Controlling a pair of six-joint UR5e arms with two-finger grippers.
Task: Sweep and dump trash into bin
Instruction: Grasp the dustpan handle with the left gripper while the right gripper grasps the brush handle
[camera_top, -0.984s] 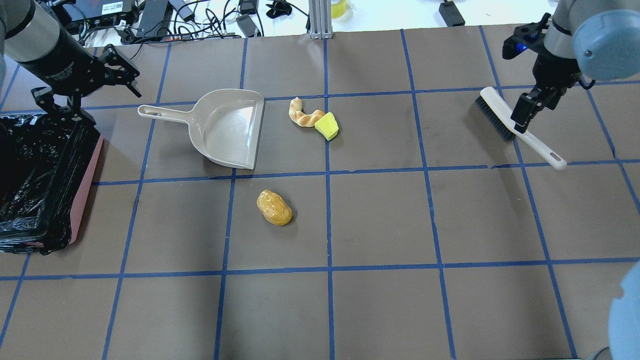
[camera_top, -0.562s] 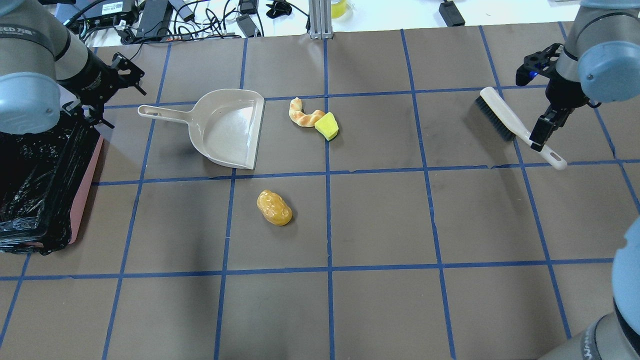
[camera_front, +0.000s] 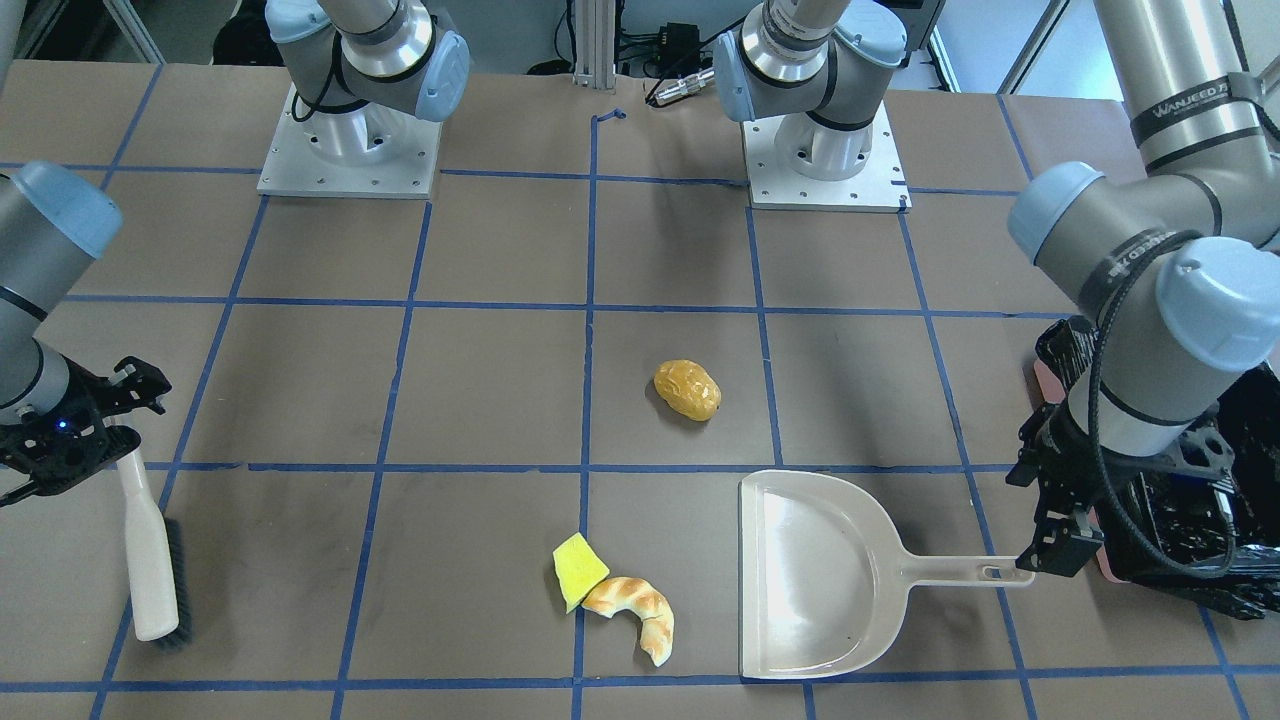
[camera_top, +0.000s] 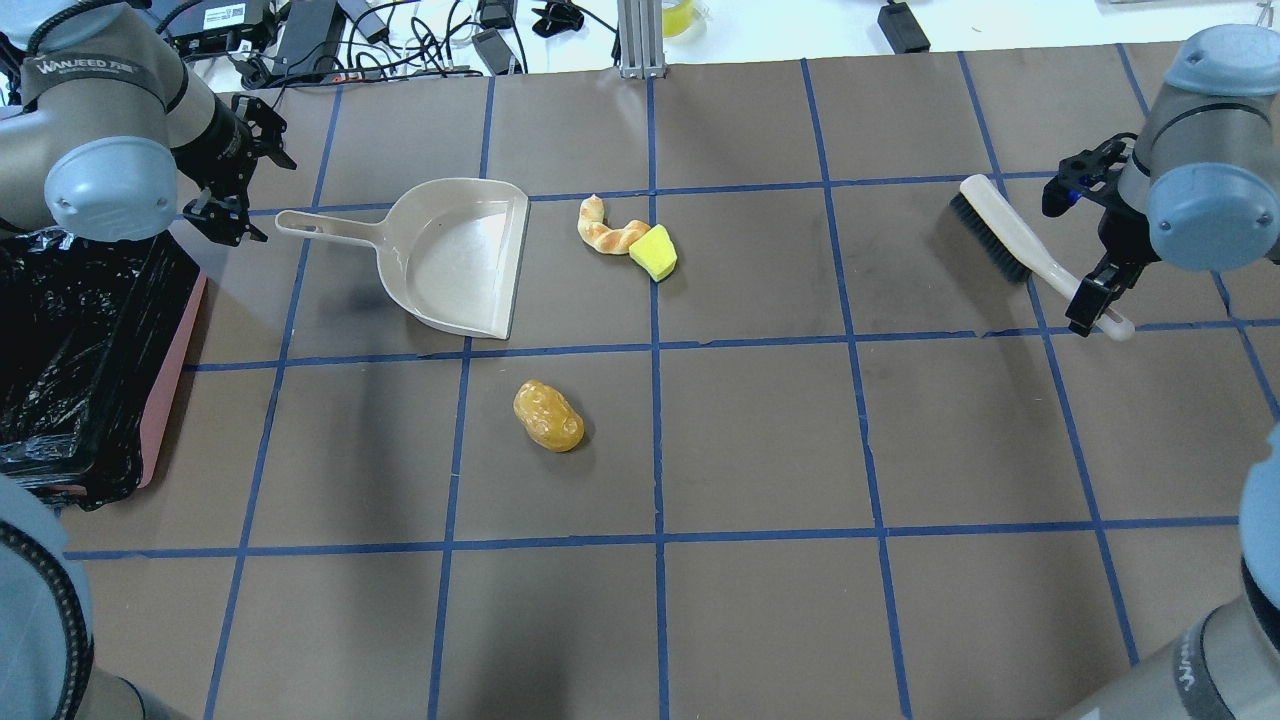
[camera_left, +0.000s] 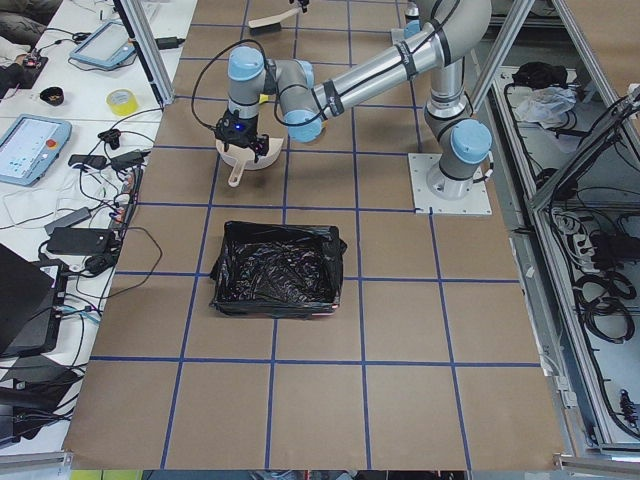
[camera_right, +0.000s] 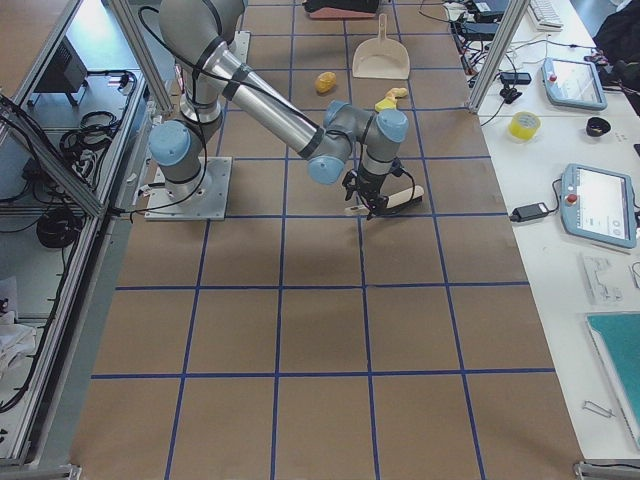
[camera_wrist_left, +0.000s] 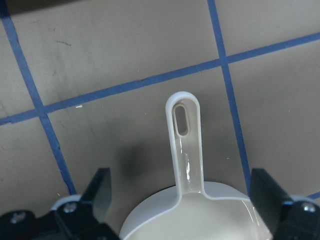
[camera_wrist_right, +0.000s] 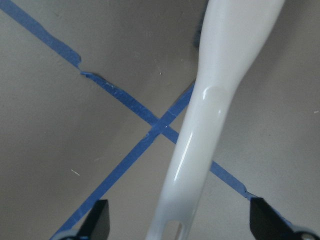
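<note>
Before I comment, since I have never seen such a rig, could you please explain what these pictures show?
This is a robot with a left arm and a right arm bolted to a brown table. One camera looks down from behind it and one faces it. Two more look along the table from its ends, and one sits on each wrist.

On the table lie a beige dustpan, a hand brush and three food-like bits of trash. These are a croissant touching a yellow wedge, and an orange oval lump lying apart. The black-lined bin stands at the robot's left.

Nothing is held. The left gripper is open over the dustpan's handle, and the right gripper is open over the brush's handle.
</note>
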